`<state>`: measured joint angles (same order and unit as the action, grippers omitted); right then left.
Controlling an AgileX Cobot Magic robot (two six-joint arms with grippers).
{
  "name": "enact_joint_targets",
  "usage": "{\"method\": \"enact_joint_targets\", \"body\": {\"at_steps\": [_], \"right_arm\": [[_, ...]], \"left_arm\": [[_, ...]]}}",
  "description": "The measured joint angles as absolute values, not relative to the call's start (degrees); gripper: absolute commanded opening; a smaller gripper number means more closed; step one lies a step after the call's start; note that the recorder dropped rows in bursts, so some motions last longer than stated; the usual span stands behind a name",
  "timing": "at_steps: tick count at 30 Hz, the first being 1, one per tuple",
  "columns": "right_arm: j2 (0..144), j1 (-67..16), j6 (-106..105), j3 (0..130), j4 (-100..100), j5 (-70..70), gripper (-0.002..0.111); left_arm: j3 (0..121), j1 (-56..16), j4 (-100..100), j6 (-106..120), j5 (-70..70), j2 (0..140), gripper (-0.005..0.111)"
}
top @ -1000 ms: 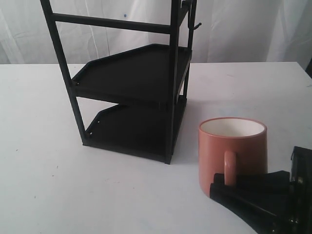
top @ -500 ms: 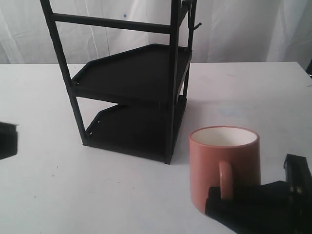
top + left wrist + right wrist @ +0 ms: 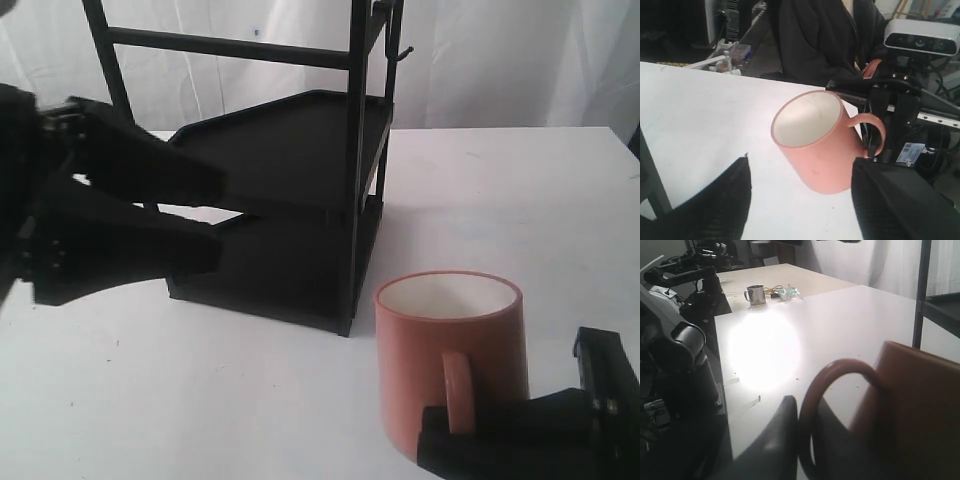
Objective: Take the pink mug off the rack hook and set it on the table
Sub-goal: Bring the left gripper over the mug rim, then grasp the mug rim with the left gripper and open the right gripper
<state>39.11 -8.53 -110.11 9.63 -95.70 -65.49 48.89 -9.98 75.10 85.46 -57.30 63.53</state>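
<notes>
The pink mug is upright, well above the white table at the front right, off the rack hook. Its base does not touch the table. My right gripper is shut on the mug's loop handle, one finger on each side of the loop, as the right wrist view shows. My left gripper hangs open in front of the black rack, empty. In the left wrist view the mug lies beyond its spread fingers.
The tall two-shelf rack stands at the back centre-left. White curtains hang behind the table. Past the table's edge are a seated person in dark clothes and a camera. A metal cup sits on another table.
The mug, held by my right gripper, has shifted left and lower in the exterior view. My left arm has swung in from the left edge, now in front of the rack.
</notes>
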Motion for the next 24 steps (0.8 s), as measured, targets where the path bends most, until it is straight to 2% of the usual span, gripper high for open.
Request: {"method": "enact_joint_targets", "body": {"at_steps": [9, 11, 24], "right_arm": [[39.11, -8.53, -110.11, 9.63, -95.60, -65.62, 0.000], [39.11, -8.53, -110.11, 9.63, -95.60, -65.50, 0.000], [39.11, -8.53, -110.06, 9.63, -94.88, -65.27, 0.000]], "left_arm": [[55.93, -20.92, 74.96, 92.71, -53.72, 75.94, 0.063], [57.93, -23.42, 73.22, 93.83, -53.72, 77.93, 0.066], [68.40, -31.06, 65.42, 94.94, -54.85, 90.32, 0.064]]}}
